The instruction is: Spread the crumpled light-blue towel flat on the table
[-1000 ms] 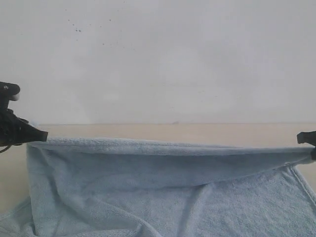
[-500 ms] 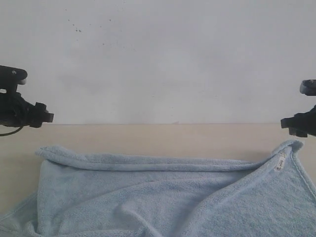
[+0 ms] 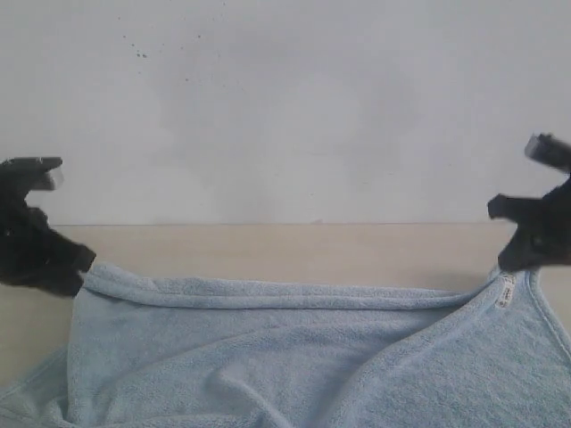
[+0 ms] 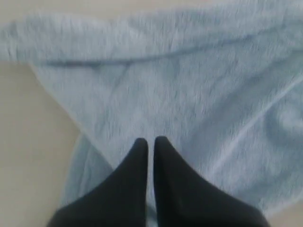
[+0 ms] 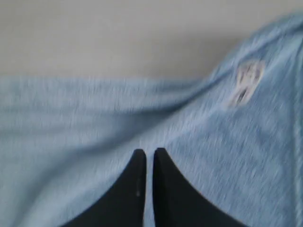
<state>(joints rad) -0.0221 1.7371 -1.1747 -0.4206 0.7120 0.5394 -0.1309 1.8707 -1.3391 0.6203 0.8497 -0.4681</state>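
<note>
The left fingers and the right fingers, both clenched on nothing, sit at opposite ends of the rolled edge of the towel on the table.

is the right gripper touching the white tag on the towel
Apart. In the right wrist view the right gripper points at plain towel, and the white tag sits well off to one side, with terry cloth between.

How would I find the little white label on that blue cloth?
Start at the pale blue towel on the beige table. Follow its far hem to the corner by the right gripper; the tag is the only white printed patch.
</note>
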